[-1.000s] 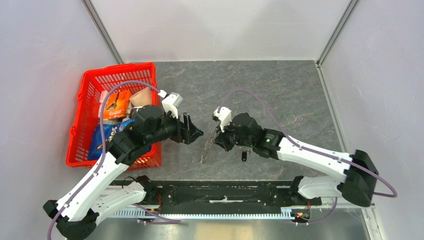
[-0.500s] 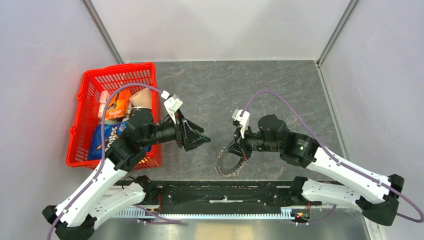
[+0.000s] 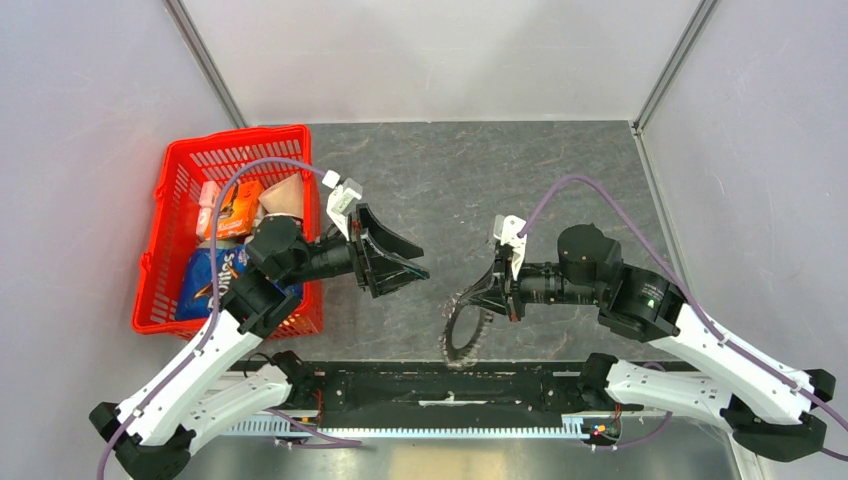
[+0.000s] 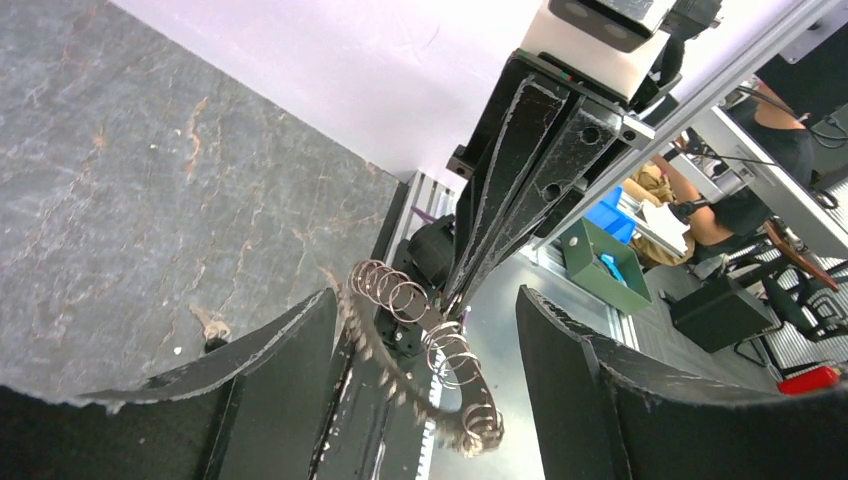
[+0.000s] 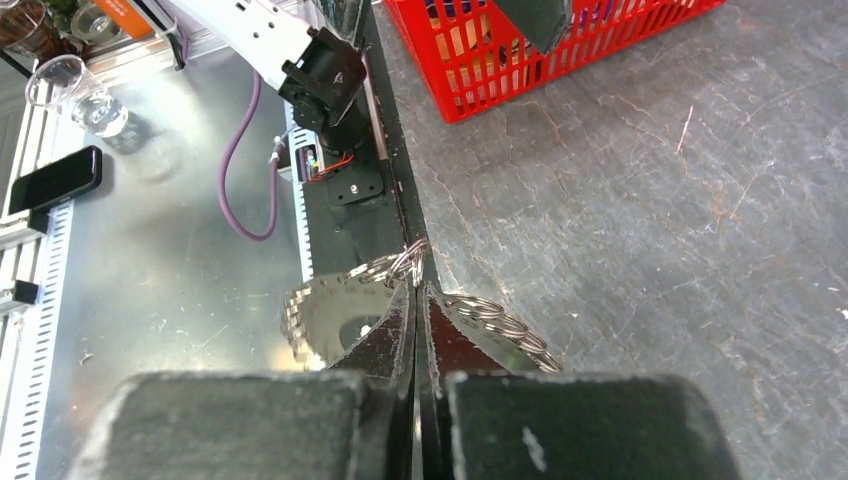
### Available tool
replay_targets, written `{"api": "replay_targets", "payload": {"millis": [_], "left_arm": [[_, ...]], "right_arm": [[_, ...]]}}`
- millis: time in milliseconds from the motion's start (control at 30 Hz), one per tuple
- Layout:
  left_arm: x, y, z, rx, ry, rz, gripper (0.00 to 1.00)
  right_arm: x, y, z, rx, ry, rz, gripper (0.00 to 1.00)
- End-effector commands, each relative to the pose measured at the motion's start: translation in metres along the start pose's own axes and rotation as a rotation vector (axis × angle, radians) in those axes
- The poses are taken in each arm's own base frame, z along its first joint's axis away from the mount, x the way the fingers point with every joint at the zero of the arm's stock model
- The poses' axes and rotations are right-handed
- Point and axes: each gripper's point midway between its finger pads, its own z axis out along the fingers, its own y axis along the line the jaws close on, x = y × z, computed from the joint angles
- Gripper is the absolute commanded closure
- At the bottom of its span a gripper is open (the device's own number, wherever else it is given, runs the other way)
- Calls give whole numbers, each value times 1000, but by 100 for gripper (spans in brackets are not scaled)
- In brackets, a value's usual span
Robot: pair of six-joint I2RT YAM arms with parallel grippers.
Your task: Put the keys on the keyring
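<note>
My right gripper (image 3: 482,297) is shut on the top of the keyring (image 3: 462,335), a metal ring fanned with small silvery rings, and holds it hanging above the table's front edge. The right wrist view shows the fingers (image 5: 415,285) pinched on the ring (image 5: 325,305). My left gripper (image 3: 415,268) is open and empty, pointing at the ring from the left. In the left wrist view the ring (image 4: 420,340) hangs between my open fingers (image 4: 425,295). A tiny black key (image 4: 210,340) lies on the table beside the left finger. It is hidden in the top view.
A red basket (image 3: 170,190) of snack packets stands at the left, beside the left arm; it also shows in the right wrist view (image 5: 560,60). The black mounting rail (image 3: 440,385) runs along the front edge. Grey walls close in the table.
My right gripper has drawn back to the right and lifted the keyring, which turned from edge-on to hanging face-on. My left gripper has moved slightly right toward it, still open.
</note>
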Motion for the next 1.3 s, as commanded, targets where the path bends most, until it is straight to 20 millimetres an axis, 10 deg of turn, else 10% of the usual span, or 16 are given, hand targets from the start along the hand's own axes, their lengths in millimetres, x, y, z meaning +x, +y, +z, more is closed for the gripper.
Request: {"api": "replay_targets", "payload": {"millis": [0, 367, 500, 600, 700, 800, 900, 1000, 1100, 1200, 1267], "left_arm": [[-21, -22, 3, 103, -61, 22, 27], [-26, -31, 7, 175, -85, -5, 28], [-25, -33, 5, 177, -87, -8, 28], [-24, -32, 4, 170, -86, -6, 28], [-23, -30, 3, 158, -90, -3, 28], [-21, -29, 2, 155, -84, -4, 28], [-20, -26, 3, 139, -83, -4, 28], [-17, -26, 3, 144, -71, -5, 28], [-16, -22, 3, 126, -73, 0, 28], [-15, -25, 2, 136, -67, -1, 28], [-14, -22, 1, 121, -65, 6, 28]], "right_arm": [[-39, 10, -8, -39, -82, -103, 100], [-56, 7, -17, -25, -68, -270, 100], [-60, -42, -18, 236, -50, -315, 100], [-53, -22, -10, 99, -15, -308, 100], [-53, -71, -13, 367, 12, -306, 100], [-50, -23, 0, 89, 5, -279, 100], [-59, -84, -14, 454, -35, -271, 100], [-57, -34, 0, 163, -34, -262, 100], [-61, -124, -26, 709, -8, -222, 100], [-33, -65, 16, 290, 143, -185, 100], [-25, -82, 16, 389, 176, -166, 100]]}}
